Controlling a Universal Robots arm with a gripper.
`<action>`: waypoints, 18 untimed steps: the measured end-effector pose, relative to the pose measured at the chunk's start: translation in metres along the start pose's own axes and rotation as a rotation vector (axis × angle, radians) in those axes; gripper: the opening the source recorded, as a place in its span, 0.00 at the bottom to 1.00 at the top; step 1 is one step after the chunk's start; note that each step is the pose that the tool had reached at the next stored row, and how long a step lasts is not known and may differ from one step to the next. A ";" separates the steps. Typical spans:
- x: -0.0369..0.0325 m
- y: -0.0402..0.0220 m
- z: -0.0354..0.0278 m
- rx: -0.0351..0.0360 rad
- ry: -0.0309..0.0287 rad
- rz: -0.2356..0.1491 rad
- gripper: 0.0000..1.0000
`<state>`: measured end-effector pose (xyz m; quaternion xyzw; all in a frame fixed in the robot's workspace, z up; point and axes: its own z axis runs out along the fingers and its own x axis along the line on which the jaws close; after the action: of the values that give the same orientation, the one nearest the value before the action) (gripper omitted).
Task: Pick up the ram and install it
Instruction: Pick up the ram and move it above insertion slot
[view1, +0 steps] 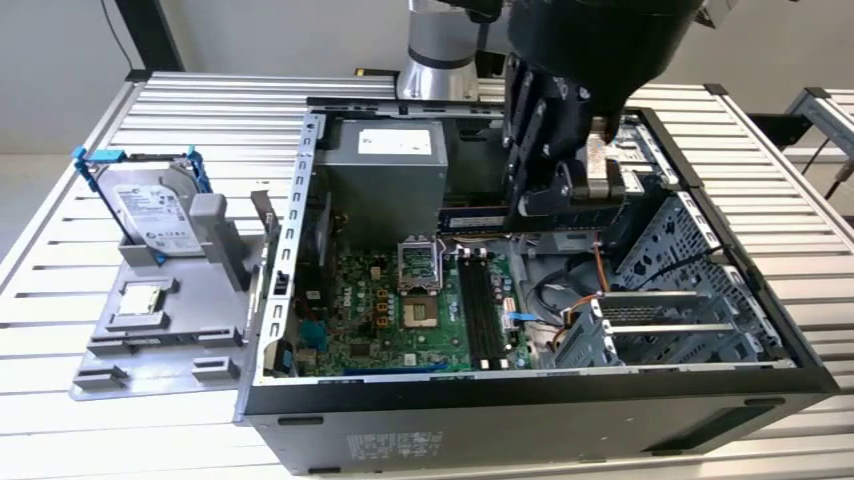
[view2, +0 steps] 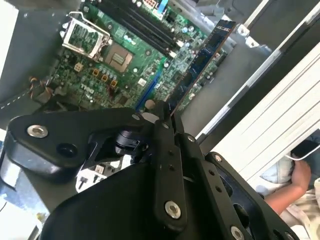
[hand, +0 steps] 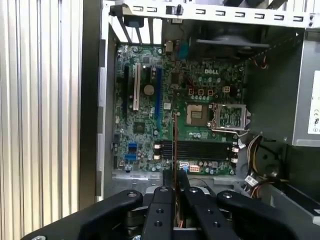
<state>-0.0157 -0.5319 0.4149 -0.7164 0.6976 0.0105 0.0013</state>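
The gripper (view1: 531, 208) is shut tight on the ram (view1: 473, 218) and holds it in the air inside the open computer case (view1: 534, 395). In the exterior view the ram is at 12 o'clock from the long black slots (view1: 483, 310). The hard drive (view1: 154, 215) stands at 9 o'clock from the case. The second wrist view shows the ram (view2: 200, 60) on its flat side. In the first wrist view the ram (hand: 174, 145) is a thin edge.

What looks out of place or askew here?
Nothing is spilled or broken. The ram, held in the pincer above the slots, seems to lie across them rather than along them. The socket has its cover standing open. A hand is close by.
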 end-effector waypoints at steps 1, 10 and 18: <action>0.0001 -0.0044 0.0000 0.0000 0.0000 0.000 0.00; 0.0007 -0.0388 -0.0004 0.0000 -0.0001 0.000 0.00; -0.0082 -0.0391 -0.0002 0.0001 -0.0001 0.001 0.00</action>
<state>0.0232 -0.5227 0.4147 -0.7162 0.6978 0.0105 0.0014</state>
